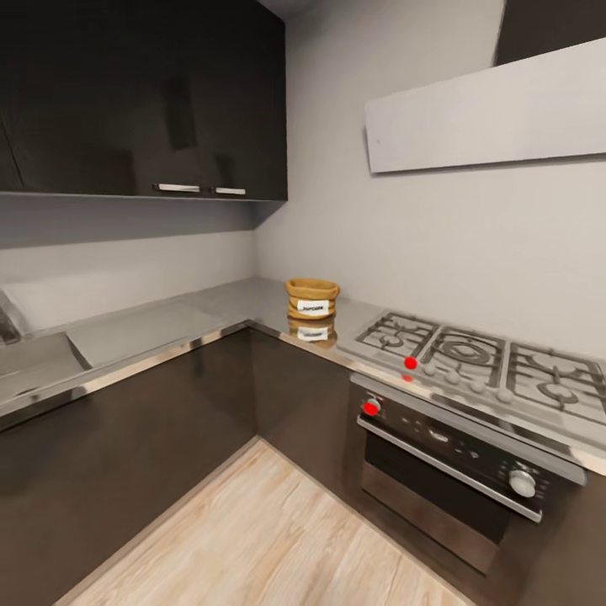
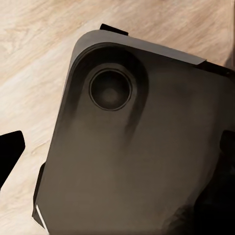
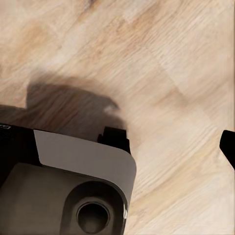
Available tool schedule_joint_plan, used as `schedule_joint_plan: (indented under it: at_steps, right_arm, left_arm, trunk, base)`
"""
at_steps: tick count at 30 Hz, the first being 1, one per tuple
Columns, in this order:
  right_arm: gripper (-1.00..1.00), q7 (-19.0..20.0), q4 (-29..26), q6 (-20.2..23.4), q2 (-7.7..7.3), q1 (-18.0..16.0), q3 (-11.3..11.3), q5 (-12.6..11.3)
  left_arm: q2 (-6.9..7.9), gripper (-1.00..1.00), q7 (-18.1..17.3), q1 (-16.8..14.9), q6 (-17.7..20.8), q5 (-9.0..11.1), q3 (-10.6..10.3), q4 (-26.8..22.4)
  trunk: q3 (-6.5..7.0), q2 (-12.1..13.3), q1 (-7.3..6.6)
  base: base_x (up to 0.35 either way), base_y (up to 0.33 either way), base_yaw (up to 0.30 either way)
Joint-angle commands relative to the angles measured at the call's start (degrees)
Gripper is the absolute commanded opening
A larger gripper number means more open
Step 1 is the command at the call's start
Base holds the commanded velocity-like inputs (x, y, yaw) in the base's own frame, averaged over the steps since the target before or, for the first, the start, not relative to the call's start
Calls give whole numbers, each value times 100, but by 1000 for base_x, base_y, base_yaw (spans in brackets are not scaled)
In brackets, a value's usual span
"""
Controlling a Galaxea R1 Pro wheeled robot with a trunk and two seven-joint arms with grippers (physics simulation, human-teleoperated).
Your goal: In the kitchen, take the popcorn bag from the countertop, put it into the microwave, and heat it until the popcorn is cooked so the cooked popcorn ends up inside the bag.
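the grey table (image 1: 160, 332) runs from the sink side to the corner, where the popcorn bag (image 1: 311, 300) stands upright, label facing out, near the gas hob (image 1: 480, 358) and above-left of the oven (image 1: 454, 471). both wrist views look down at the robot's dark base (image 2: 137, 156) over the plank floor (image 3: 161, 63); whether either pincer is spread or pressed together cannot be told.

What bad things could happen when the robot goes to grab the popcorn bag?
1. The bag sits deep in the countertop corner by the wall, so reaching may be awkward.
2. The hob is right beside it; a clumsy grab could push the bag onto the burners.
3. The oven sticks out below, so the base might bump it.
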Motion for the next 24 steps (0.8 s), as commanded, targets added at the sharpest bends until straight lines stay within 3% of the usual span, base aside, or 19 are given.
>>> schedule_joint_plan:
  at_steps: [1, 24]
  right_arm:
    - [100, 29, 12, -11, -2, -8, -37, 48]
    - [100, 66, 14, -11, 7, -8, -28, 50]
  left_arm:
    - [-7, 100, -7, 1, -6, 0, 44, -5]
    - [-18, 100, -7, 1, -13, -19, 35, -4]
  trunk:
    - [-5, -2, 3]
    - [-5, -2, 3]
  base:
    - [321, 0, 0]
    - [319, 0, 0]
